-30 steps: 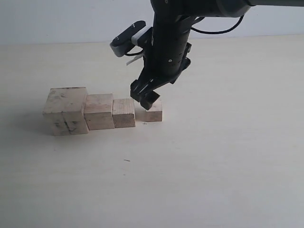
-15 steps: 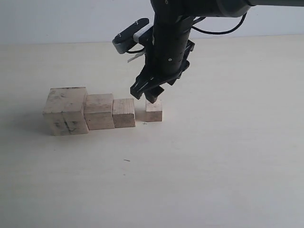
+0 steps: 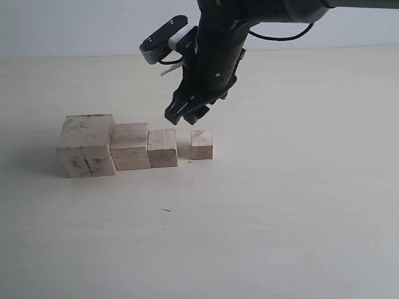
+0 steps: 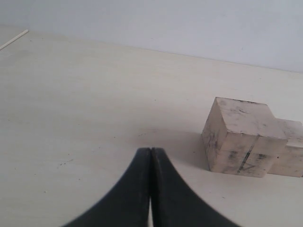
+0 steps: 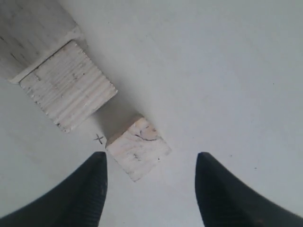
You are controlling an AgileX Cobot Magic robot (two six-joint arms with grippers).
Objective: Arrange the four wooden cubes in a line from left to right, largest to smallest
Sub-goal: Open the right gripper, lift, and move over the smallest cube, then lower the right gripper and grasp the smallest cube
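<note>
Four pale wooden cubes stand in a row on the table. The largest cube (image 3: 86,145), scuffed and seamed (image 4: 240,137), is at the left. The second cube (image 3: 130,146) and third cube (image 3: 163,147) touch in line beside it. The smallest cube (image 3: 201,144) sits apart with a small gap, also seen in the right wrist view (image 5: 138,148). My right gripper (image 3: 186,115) hangs open above and slightly left of the smallest cube, holding nothing (image 5: 151,163). My left gripper (image 4: 150,150) is shut and empty, left of the largest cube; it is out of the exterior view.
The pale table (image 3: 280,205) stretches around the row. A small pen cross (image 5: 98,138) marks the table by the smallest cube. A dark speck (image 3: 166,210) lies in front of the row. The wall (image 3: 75,25) borders the table's far edge.
My right gripper closed partway and rose up and a little to the left. The smallest cube stayed on the table. The other three cubes did not move.
</note>
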